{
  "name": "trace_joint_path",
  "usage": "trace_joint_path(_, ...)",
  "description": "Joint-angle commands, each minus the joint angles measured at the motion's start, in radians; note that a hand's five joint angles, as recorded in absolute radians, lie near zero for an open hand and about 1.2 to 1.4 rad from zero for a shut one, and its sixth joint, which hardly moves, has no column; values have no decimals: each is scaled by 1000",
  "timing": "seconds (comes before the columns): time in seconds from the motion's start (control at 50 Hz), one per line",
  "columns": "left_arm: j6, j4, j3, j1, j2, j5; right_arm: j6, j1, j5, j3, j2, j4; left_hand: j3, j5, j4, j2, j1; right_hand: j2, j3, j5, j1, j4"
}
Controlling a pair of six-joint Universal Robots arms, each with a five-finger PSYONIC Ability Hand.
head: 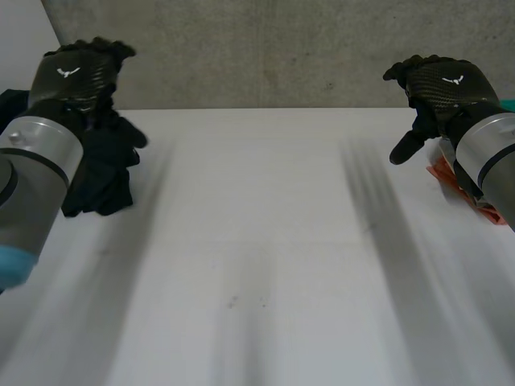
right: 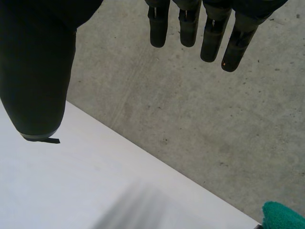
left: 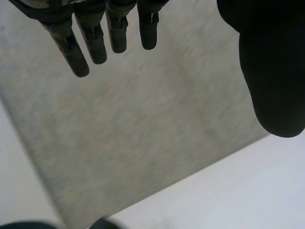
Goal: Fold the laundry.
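A crumpled black garment lies at the table's far left, partly hidden by my left forearm. My left hand hovers above it, apart from it. In the left wrist view its fingers are straight, the thumb stands well away, and nothing is between them. My right hand is raised over the table's far right. Its fingers are also straight and hold nothing. An orange cloth lies beside the right forearm at the table's right edge.
The white table stretches bare between the two arms. A grey concrete wall stands right behind its far edge. A green cloth peeks in near the table's far right corner, beyond the right hand.
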Motion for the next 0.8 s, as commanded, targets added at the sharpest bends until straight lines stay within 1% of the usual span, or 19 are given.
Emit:
trace_joint_path(0.02, 249, 68, 63, 222, -229, 60, -3, 0, -3, 1, 0, -2, -36, -47, -29, -31, -32, -43, -38, -66, -26, -58)
trace_joint_path(0.06, 298, 80, 78, 253, -269, 85, -3, 0, -3, 1, 2, -2, -36, -47, -29, -31, -32, -43, -38, -66, -26, -58)
trace_joint_path(0.08, 338, 97, 100, 282, -320, 114, -3, 0, -3, 1, 5, -2, -36, -47, -29, -31, -32, -43, -38, -66, -26, -58)
trace_joint_path(0.14, 384, 120, 143, 334, -409, 158, -3, -1, -3, 1, 11, -2, -36, -47, -29, -31, -32, -43, -38, -66, -26, -58)
trace_joint_path(0.16, 410, 132, 170, 369, -464, 180, -3, -1, -3, 1, 17, -2, -36, -47, -29, -31, -32, -43, -38, -66, -26, -58)
trace_joint_path(0.22, 442, 155, 216, 412, -539, 208, -3, -1, -3, 1, 28, -3, -36, -47, -29, -31, -32, -43, -38, -66, -26, -58)
trace_joint_path(0.24, 470, 172, 248, 431, -590, 221, -3, -1, -3, 1, 35, -3, -36, -47, -29, -31, -32, -43, -38, -66, -26, -58)
trace_joint_path(0.3, 528, 188, 296, 448, -654, 244, -3, -1, -3, 1, 40, -3, -36, -47, -29, -31, -32, -43, -38, -66, -26, -58)
trace_joint_path(0.36, 643, 206, 359, 454, -740, 275, -3, 0, -5, 1, 42, -3, -36, -47, -29, -31, -32, -43, -38, -66, -26, -58)
trace_joint_path(0.46, 720, 261, 443, 454, -823, 278, -3, -1, -5, 3, 43, -3, -24, -35, -16, -19, -20, -43, -38, -66, -26, -58)
trace_joint_path(0.48, 723, 269, 453, 454, -832, 281, -3, 0, -5, 3, 45, -3, 20, 9, 28, 25, 24, -43, -38, -66, -26, -58)
trace_joint_path(0.5, 723, 277, 456, 454, -840, 286, -3, 0, -5, 1, 46, -3, 114, 103, 121, 118, 117, -43, -38, -66, -26, -58)
trace_joint_path(0.52, 726, 293, 462, 454, -849, 289, -3, 0, -5, 1, 49, -3, 411, 400, 418, 416, 415, -43, -38, -66, -26, -58)
trace_joint_path(0.58, 723, 353, 466, 452, -849, 280, -3, -1, -5, 1, 51, -3, 1183, 1172, 1190, 1188, 1186, -43, -38, -66, -26, -58)
trace_joint_path(0.64, 722, 421, 456, 435, -837, 271, -3, -1, -5, 1, 51, -3, 1186, 1175, 1193, 1190, 1189, -43, -38, -66, -26, -58)
trace_joint_path(0.7, 713, 444, 421, 400, -788, 266, -5, -1, -5, 0, 49, -3, 1186, 1175, 1193, 1190, 1189, -43, -38, -66, -26, -58)
trace_joint_path(0.74, 694, 441, 378, 370, -735, 269, -5, -3, -5, -3, 48, -5, 1186, 1175, 1193, 1190, 1189, -43, -38, -66, -26, -58)
trace_joint_path(0.76, 661, 441, 326, 335, -672, 275, -5, -3, -5, -3, 48, -3, 1186, 1175, 1193, 1190, 1189, -43, -38, -66, -26, -58)
trace_joint_path(0.8, 615, 447, 269, 294, -606, 277, -5, -4, -5, -3, 48, -5, 1186, 1175, 1193, 1190, 1189, -43, -38, -66, -26, -58)
